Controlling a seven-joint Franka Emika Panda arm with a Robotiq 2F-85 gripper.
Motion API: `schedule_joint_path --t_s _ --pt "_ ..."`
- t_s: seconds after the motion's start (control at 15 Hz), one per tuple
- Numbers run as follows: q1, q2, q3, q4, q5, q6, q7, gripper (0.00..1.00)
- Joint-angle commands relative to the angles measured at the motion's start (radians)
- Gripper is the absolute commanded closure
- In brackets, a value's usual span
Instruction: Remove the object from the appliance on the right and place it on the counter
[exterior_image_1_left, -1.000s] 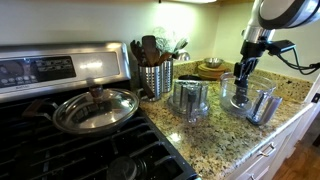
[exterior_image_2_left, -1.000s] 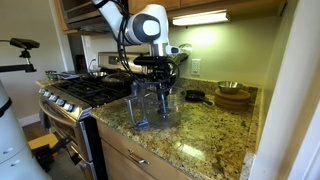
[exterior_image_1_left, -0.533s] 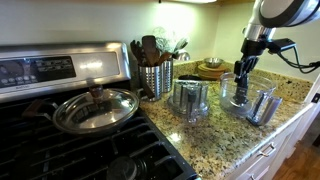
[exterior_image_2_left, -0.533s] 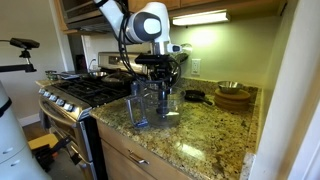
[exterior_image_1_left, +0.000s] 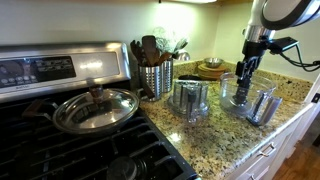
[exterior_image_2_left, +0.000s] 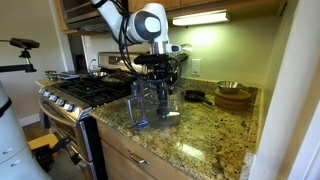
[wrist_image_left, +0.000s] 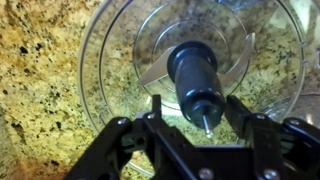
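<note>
Hardly anything has moved since a second ago: the arm stands perhaps a shade higher over the clear processor bowl, and everything on the bench lies as it did.

In the wrist view the pincer is spread. Its two dark fingers stand on either side of the blade's black centre shaft and are not seen touching it. The blade still sits upright in the middle of the bowl, with its curved metal wings low against the floor of the bowl. The bowl itself rests on the speckled bench.

In both exterior views the pincer hangs straight above the bowl.

In an exterior view the bowl's clear handle stands at its side, nearer the bench edge. A clear plastic processor part stands near the bowl on the stove side. Beyond that part are a utensil holder and the stove, which carries a lidded pan. Behind the bowl, by the wall, sits a stack of dishes.
</note>
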Motion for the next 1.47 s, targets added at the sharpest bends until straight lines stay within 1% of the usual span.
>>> schedule_joint_path --t_s 0.0,0.2,0.33,0.87,0.93,1.07,1.2,1.33,1.4 --pt "-0.003 -0.040 0.008 -0.006 -0.078 -0.092 0.074 0.01" --pt "-0.001 -0.050 0.014 -0.007 -0.082 -0.126 0.078 0.00" --pt "-0.001 -0.049 0.017 -0.011 -0.050 -0.096 0.045 0.00" --pt "-0.010 -0.019 0.010 -0.001 -0.002 -0.062 0.041 0.00" --pt "-0.011 -0.018 0.007 -0.001 0.016 -0.054 0.037 0.06" --pt "-0.014 -0.012 0.003 0.000 0.039 -0.046 0.038 0.09" --pt "-0.017 -0.004 -0.001 0.002 0.053 -0.040 0.038 0.00" --pt "-0.019 0.003 -0.005 0.003 0.063 -0.036 0.038 0.00" --pt "-0.020 0.007 -0.007 0.003 0.070 -0.035 0.038 0.02"
